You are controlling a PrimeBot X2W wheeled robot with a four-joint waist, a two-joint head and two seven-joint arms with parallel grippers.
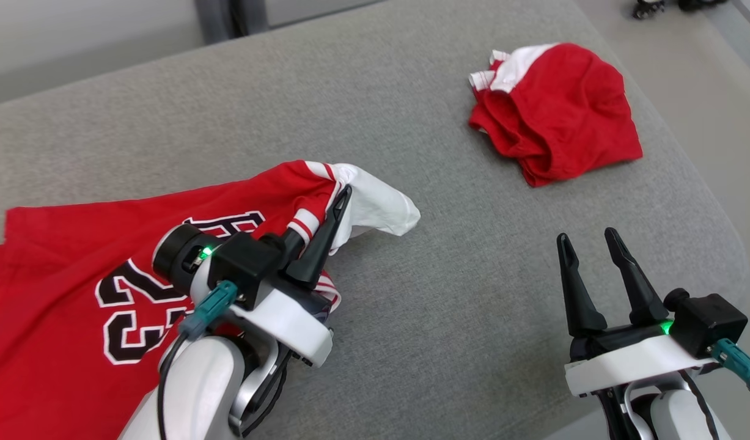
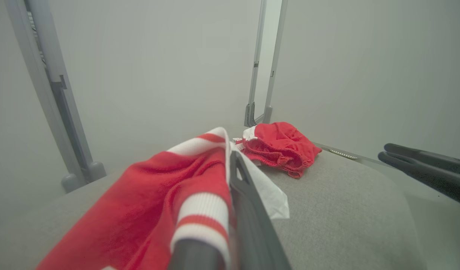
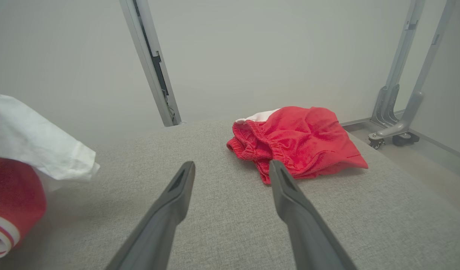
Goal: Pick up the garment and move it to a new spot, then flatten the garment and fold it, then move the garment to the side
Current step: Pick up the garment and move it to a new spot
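Grey woven fabric covers the cushion on which I work, and it takes most of the head view. At the lower left of that frame my left gripper is pinched together on the red jersey. The two dark fingers clamp its striped red and white trim, just beside a white part of the cloth that bulges toward the middle of the frame. In the left wrist view the same trim wraps around the left gripper at the bottom centre, and the white part hangs to its right. The rest of the jersey spreads over the cushion to the left edge of the head view, with black numerals outlined in white facing up.

At the lower right of the head view my right gripper has its fingers apart and nothing between them. In the right wrist view they point up the frame over bare cushion.

Farther away, in the upper right of the head view, a second red garment lies crumpled on the cushion, well apart from the jersey. It has a little white at its upper left edge. Behind it, in the right wrist view, I see a pale wall and grey metal posts.
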